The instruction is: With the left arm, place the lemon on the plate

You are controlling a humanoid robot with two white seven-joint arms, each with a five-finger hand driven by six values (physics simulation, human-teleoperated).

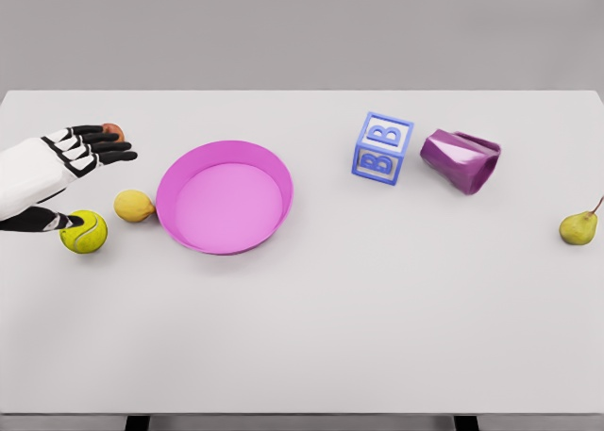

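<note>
At the left of the frame the lemon [134, 206] lies on the white surface [377, 318], its long axis horizontal, just beside the pink plate [225, 197]. Above it, the left hand [58, 157] hovers with fingers [106, 146] spread, holding nothing.

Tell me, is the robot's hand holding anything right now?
No. The left hand holds nothing; its fingers are stretched out flat above the table. The lemon sits loose beside the pink plate.

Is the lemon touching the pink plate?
Cannot tell. In the head view the lemon lies right beside the left rim of the pink plate, and no clear gap or contact shows between them.
</note>
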